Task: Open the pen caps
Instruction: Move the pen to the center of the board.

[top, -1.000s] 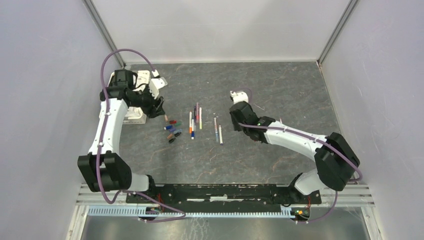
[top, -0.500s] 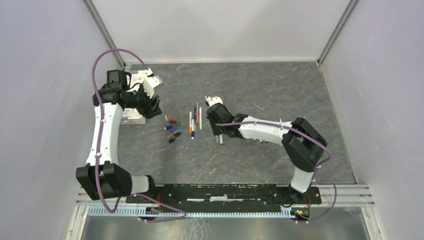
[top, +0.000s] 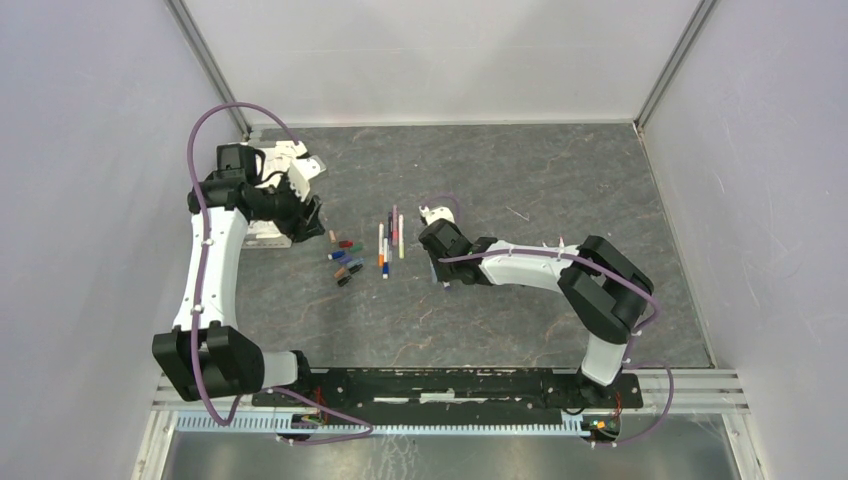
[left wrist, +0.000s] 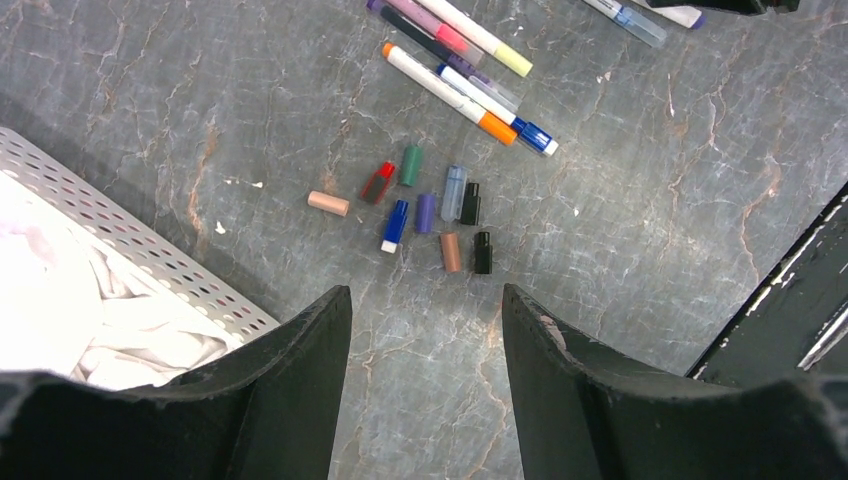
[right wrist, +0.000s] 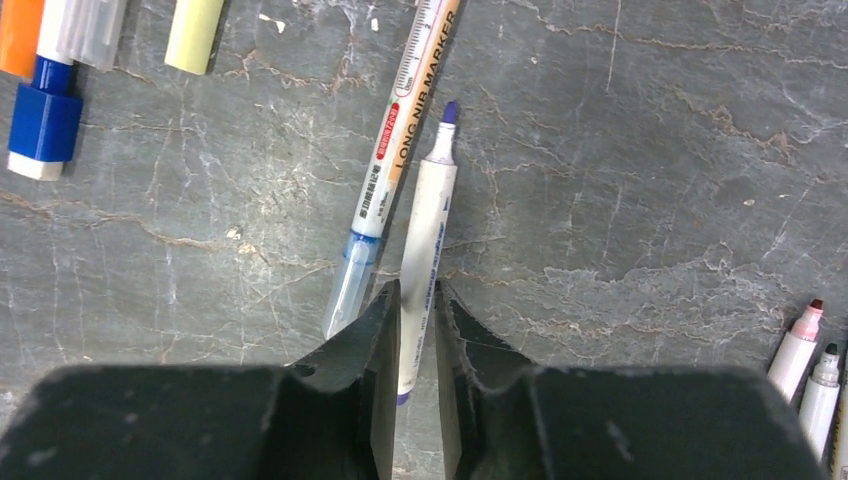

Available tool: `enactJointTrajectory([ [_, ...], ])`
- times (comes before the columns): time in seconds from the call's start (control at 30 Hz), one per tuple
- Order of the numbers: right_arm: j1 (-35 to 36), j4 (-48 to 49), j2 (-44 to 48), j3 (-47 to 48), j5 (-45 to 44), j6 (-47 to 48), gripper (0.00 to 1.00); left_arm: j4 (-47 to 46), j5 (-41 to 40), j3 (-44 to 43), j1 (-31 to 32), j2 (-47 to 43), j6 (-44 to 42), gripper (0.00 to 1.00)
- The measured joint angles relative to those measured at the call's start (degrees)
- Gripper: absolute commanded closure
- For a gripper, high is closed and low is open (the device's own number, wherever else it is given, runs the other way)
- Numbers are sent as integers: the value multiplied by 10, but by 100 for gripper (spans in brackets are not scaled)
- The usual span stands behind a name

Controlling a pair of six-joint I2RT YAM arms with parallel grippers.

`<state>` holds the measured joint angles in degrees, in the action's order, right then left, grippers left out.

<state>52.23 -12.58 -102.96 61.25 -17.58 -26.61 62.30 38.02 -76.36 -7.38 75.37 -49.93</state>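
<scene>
— What is the room looking like?
— A dark grey marbled table (top: 520, 180) is sitting between pale walls (top: 90, 150). The pen caps (left wrist: 425, 212) are lying loose in a small cluster between the white tray (left wrist: 150, 262) and a row of pens (left wrist: 440, 85).
— And the grippers?
— The left gripper (left wrist: 425, 295) is hovering above the caps, fingers spread wide, holding nothing. The right gripper (right wrist: 415, 288) is pinching a purple-tipped pen (right wrist: 430, 200) lying on the table.
— Anything changing since a second ago?
— The right arm has been folding inward, swinging its gripper leftward onto that pen. The left arm has barely shifted.
</scene>
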Motion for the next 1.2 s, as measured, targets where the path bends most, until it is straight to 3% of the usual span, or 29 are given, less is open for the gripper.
enactJointTrajectory([
  [0.23,0,0,-10,-2,-11,3,74,2,0,1,0,-1,0,37],
  [0.43,0,18,-10,-16,-27,3,81,4,0,2,0,-3,-1,37],
  [0.8,-37,51,96,-151,-59,-32,82,11,0,3,0,-5,-3,37],
  [1.07,-40,26,106,-154,-81,-39,62,17,0,2,0,-5,-5,37],
  [1.2,-41,-21,114,-130,-99,-44,56,21,0,3,0,-5,-5,33],
])
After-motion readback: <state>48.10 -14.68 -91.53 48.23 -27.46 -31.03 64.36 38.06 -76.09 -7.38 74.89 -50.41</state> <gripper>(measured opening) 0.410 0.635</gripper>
